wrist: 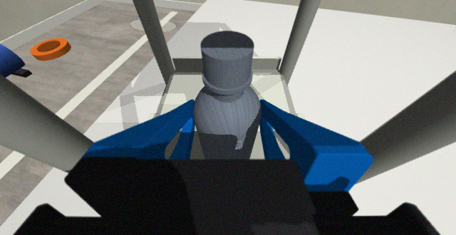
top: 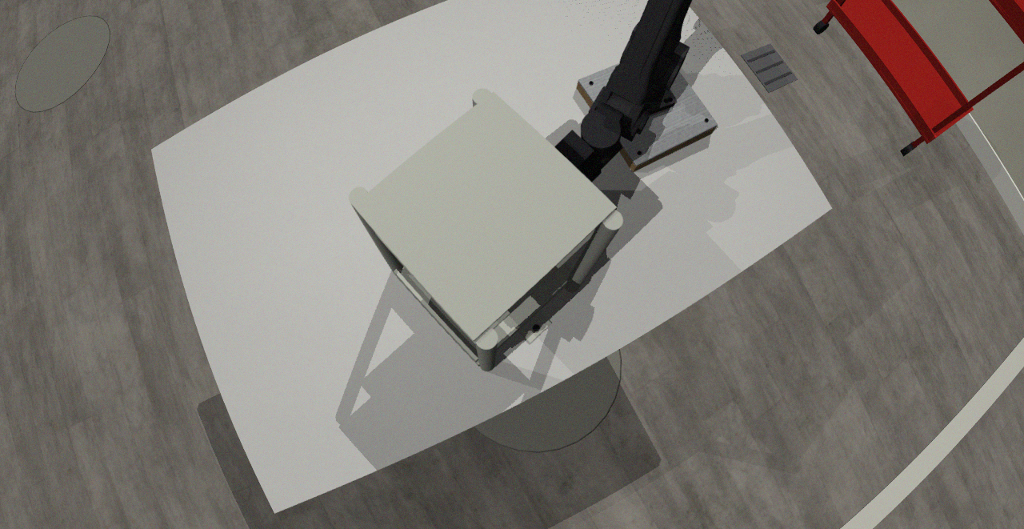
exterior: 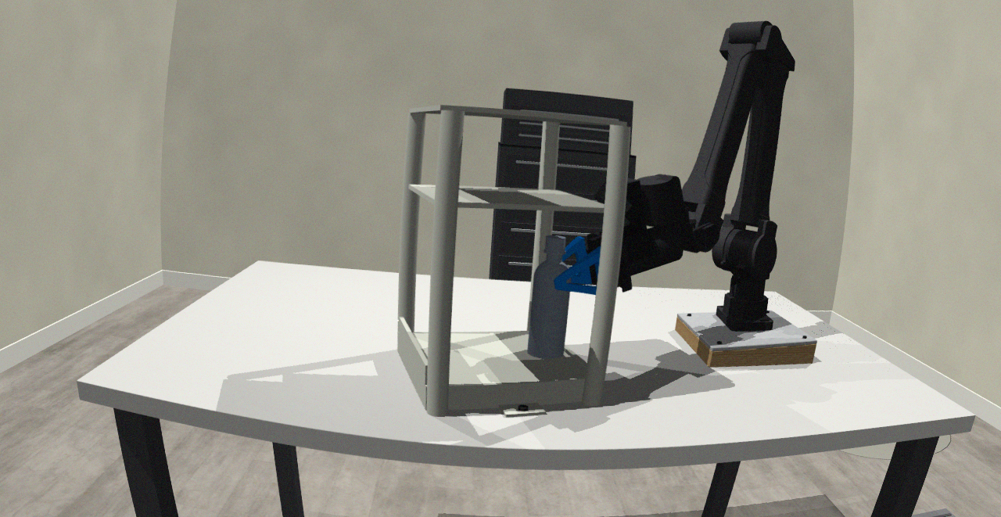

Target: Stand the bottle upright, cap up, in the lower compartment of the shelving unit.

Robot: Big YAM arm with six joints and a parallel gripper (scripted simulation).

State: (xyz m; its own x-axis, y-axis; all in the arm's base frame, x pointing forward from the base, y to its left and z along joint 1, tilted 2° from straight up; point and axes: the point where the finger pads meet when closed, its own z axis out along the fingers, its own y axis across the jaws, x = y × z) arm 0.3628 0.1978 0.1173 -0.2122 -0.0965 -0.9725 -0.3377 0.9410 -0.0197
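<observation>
From above the shelving unit (top: 486,210) is hiding my gripper, from the side my gripper (exterior: 578,267) is gripping the upright bottle (exterior: 547,303) in the lower compartment, and at my wrist its fingers are squeezing its shoulder.

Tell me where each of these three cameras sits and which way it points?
Top: overhead, looking down on the shelving unit's top board and table; only the black arm shows.
Exterior: beside the table, facing the unit's posts, the upright bottle and the whole arm.
Wrist: on the arm's end, looking into the lower compartment; blue fingers clamp the bottle.
Exterior and wrist share bottle, fingers and posts.
</observation>
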